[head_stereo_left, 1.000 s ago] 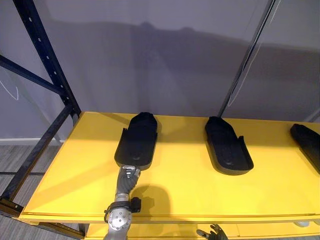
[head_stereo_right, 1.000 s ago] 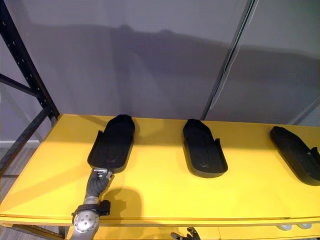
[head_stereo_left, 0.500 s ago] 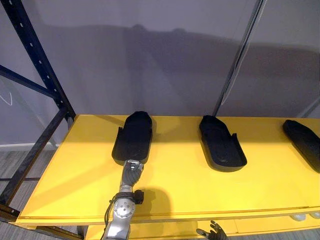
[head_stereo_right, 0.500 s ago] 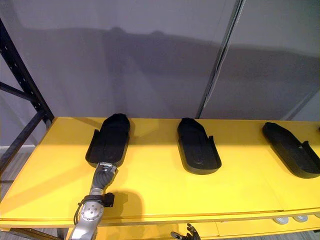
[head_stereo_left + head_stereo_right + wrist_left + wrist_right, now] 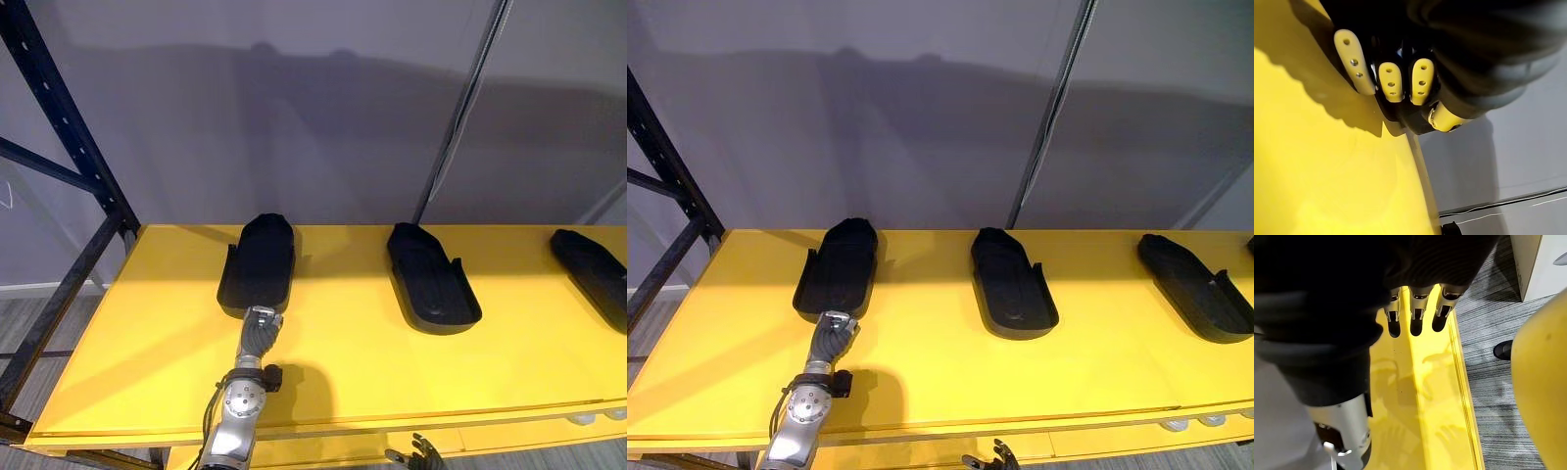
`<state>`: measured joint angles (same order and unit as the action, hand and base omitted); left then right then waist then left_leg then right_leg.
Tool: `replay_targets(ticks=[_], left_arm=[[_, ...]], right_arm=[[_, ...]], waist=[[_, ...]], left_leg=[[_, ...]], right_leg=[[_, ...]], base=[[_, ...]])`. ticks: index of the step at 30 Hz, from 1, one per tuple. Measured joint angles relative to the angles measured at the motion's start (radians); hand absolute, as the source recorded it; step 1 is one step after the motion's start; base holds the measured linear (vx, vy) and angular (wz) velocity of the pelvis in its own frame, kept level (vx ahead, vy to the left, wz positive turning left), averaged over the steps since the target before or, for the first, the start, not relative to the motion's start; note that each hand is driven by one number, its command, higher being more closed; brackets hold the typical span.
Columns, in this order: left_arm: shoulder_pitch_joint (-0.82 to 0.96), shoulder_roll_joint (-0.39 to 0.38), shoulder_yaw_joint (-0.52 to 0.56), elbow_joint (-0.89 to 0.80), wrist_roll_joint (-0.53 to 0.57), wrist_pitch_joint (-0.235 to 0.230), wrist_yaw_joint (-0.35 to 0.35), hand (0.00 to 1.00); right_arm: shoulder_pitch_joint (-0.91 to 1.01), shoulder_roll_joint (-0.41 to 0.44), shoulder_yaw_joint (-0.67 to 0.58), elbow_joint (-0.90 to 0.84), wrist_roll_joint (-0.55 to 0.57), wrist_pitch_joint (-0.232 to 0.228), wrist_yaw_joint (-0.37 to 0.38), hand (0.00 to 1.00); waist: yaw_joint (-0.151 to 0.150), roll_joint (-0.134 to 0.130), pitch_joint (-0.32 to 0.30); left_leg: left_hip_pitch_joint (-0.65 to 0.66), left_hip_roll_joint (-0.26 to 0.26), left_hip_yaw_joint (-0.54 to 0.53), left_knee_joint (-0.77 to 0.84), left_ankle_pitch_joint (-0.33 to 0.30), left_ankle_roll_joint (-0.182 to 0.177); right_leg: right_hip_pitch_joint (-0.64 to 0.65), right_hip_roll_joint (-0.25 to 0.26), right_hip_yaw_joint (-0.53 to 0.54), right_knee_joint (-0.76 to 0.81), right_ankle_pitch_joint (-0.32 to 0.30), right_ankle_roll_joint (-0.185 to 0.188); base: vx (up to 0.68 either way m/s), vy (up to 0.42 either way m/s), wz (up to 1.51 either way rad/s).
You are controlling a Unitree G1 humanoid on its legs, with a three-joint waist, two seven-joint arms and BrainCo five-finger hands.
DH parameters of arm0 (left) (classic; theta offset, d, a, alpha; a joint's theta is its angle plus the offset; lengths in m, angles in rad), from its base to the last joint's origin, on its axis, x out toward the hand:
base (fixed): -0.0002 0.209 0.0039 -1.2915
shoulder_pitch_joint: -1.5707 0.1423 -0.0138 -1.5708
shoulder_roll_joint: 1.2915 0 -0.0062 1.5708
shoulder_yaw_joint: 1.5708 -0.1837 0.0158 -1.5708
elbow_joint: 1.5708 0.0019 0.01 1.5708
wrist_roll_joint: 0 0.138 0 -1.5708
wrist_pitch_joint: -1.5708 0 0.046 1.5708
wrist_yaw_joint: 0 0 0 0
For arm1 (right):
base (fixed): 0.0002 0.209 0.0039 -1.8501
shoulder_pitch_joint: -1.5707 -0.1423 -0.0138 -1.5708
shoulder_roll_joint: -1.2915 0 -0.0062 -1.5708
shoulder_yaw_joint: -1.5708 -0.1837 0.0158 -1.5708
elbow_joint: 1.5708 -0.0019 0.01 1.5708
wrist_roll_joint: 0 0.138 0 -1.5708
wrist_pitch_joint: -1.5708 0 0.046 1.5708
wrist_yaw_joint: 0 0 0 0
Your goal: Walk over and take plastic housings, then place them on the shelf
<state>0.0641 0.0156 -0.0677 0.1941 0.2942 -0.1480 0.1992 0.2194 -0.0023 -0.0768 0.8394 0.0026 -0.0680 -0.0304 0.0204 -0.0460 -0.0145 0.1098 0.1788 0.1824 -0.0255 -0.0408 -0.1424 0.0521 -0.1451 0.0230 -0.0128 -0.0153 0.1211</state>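
Three black plastic housings lie on the yellow shelf board: a left one, a middle one and a right one. My left hand reaches over the board with its fingers curled in and their knuckles against the near end of the left housing. The thumb lies apart beside them. My right hand hangs below the shelf's front edge, its fingers relaxed and holding nothing.
A dark blue rack upright with braces stands at the left. A thin slanted pole rises behind the middle housing, in front of a grey wall. A lower yellow board lies under my right hand. A white box stands on the grey floor.
The whole picture has shifted, so the camera moved. My left hand stays at the near end of the left housing. The left housing has moved a little farther back on the board; the others have not moved.
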Motion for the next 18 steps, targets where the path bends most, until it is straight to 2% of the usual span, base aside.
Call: replay_targets(ticks=[5, 9, 11, 13, 15, 18], left_arm=[[0.047, 0.008, -0.015, -0.082, -0.059, 0.019, -0.005, 1.00], [0.152, 0.020, -0.010, -0.388, -0.115, 0.027, -0.005, 1.00], [0.178, 0.026, 0.027, -0.528, -0.147, -0.005, 0.015, 1.00], [0.193, 0.024, 0.125, -0.669, -0.187, -0.053, 0.051, 1.00], [0.204, 0.023, 0.220, -0.730, -0.223, -0.081, 0.089, 1.00], [0.244, -0.009, 0.394, -0.742, -0.286, -0.092, 0.159, 1.00]], right_arm=[[0.003, 0.001, 0.001, 0.000, 0.000, 0.000, 0.000, 0.00], [0.002, 0.008, 0.001, -0.005, 0.001, -0.006, -0.001, 0.00], [0.005, 0.008, 0.002, -0.006, 0.001, -0.011, -0.001, 0.00], [0.009, 0.009, 0.003, -0.006, 0.001, -0.013, -0.001, 0.00], [0.008, 0.009, 0.002, -0.007, 0.001, -0.013, -0.001, 0.00], [0.010, 0.010, 0.003, -0.022, 0.001, -0.013, -0.008, 0.00]], waist=[[-0.005, -0.006, 0.007], [0.004, -0.018, 0.041], [0.015, -0.016, 0.044], [0.022, -0.013, 0.043], [0.023, -0.015, 0.041], [0.032, -0.015, 0.042]], left_leg=[[-0.002, -0.001, -0.004, 0.009, -0.001, 0.001], [-0.012, 0.001, -0.023, 0.053, -0.027, 0.006], [-0.017, 0.005, -0.030, 0.085, -0.044, 0.002], [-0.033, 0.008, -0.052, 0.125, -0.066, -0.001], [-0.055, 0.010, -0.072, 0.154, -0.078, 0.000], [-0.071, 0.011, -0.086, 0.175, -0.087, -0.001]], right_leg=[[0.005, -0.002, -0.003, 0.003, -0.001, 0.001], [0.012, -0.005, -0.011, 0.032, -0.025, 0.006], [0.012, -0.005, -0.013, 0.062, -0.045, 0.007], [0.016, -0.007, -0.033, 0.088, -0.063, 0.009], [0.016, -0.007, -0.049, 0.095, -0.068, 0.009], [0.020, -0.007, -0.062, 0.095, -0.068, 0.009]], base=[[0.00, 0.001, 0.01], [-0.04, -0.006, 0.10], [-0.02, -0.007, 0.12], [0.02, -0.010, 0.21], [0.02, -0.008, 0.26], [0.01, 0.002, 0.14]])
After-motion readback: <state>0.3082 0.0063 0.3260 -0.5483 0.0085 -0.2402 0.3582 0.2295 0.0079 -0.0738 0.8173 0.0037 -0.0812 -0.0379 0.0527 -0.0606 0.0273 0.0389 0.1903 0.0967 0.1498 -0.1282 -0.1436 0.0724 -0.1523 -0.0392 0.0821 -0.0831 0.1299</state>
